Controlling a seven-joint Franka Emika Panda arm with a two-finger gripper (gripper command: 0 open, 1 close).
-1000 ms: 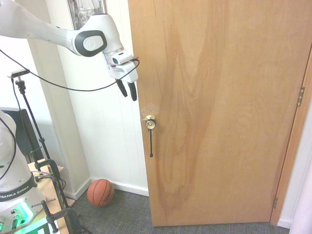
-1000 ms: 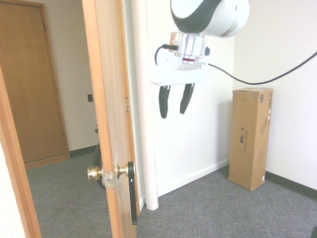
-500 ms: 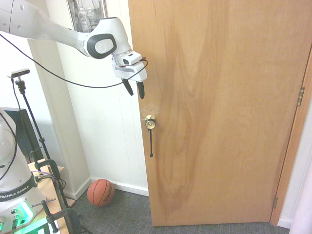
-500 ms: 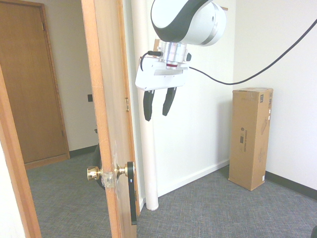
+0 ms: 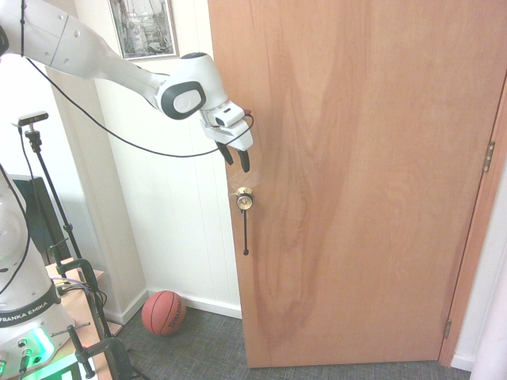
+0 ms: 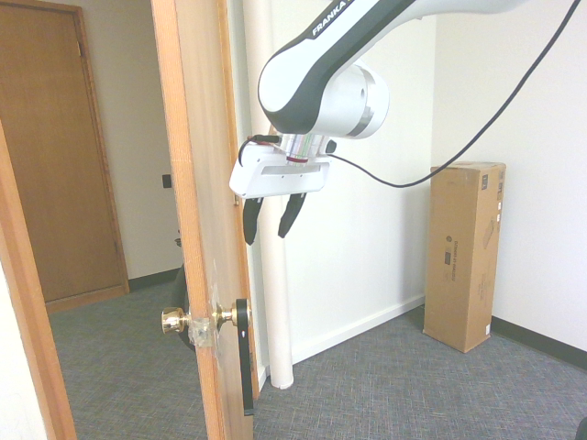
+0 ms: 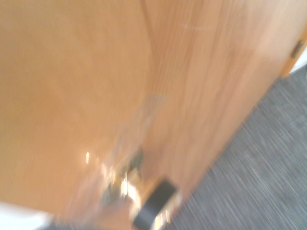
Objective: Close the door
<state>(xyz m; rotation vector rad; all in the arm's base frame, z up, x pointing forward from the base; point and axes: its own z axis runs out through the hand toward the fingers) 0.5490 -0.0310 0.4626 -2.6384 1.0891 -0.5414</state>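
Wooden and light brown, the door stands open, swung away from its frame. The gripper hangs with its fingers spread and empty, close to the door's free edge, just above the brass knob, probably ready to push it.

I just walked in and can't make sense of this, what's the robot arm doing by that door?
The white Franka arm has its gripper close to the free edge of the wooden door, just above the brass knob. Its fingers are apart and hold nothing. The door stands open, well off its frame, so closing it isn't done.
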